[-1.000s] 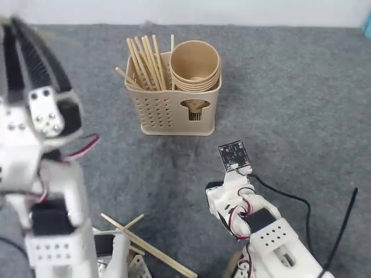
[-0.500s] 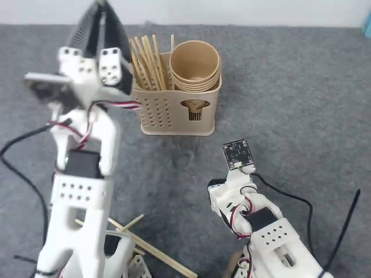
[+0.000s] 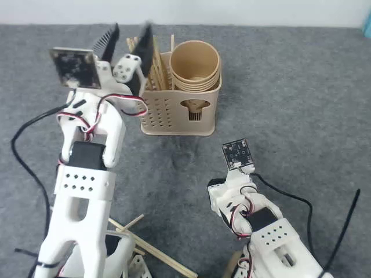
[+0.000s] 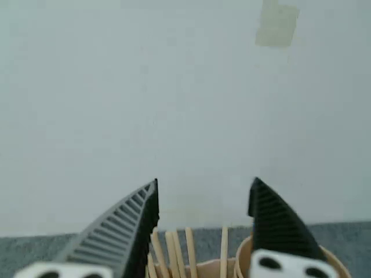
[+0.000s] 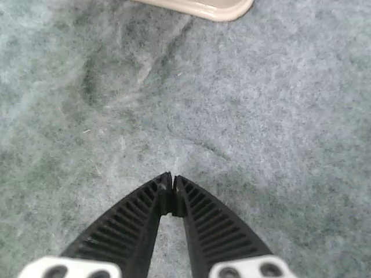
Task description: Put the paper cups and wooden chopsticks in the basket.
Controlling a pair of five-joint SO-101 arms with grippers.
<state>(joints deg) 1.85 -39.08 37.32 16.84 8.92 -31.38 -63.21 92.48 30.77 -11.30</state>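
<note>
High view: basket (image 3: 179, 119) holds stacked paper cups (image 3: 195, 63) and wooden chopsticks (image 3: 157, 69). Loose chopsticks (image 3: 153, 252) lie on carpet (image 3: 290, 87) well in front of basket, by L arm base. Left gripper (image 3: 130, 29) is wide open, empty, above basket's chopstick side.
Left wrist view: fingers (image 4: 124, 231) spread apart, chopstick tips between them.
Right wrist view: right gripper (image 5: 173, 179) is closed, empty, low over carpet near basket front.

Basket (image 3: 179, 113): one
Paper cups (image 3: 195, 61): one nested stack, several rims, exact count unclear
Chopsticks in the basket (image 3: 158, 68): roughly ten, partly hidden
Loose chopsticks (image 3: 152, 250) on the worktop (image 3: 301, 104): about three
Arms: two, left arm (image 3: 87, 162) and right arm (image 3: 255, 223)
</note>
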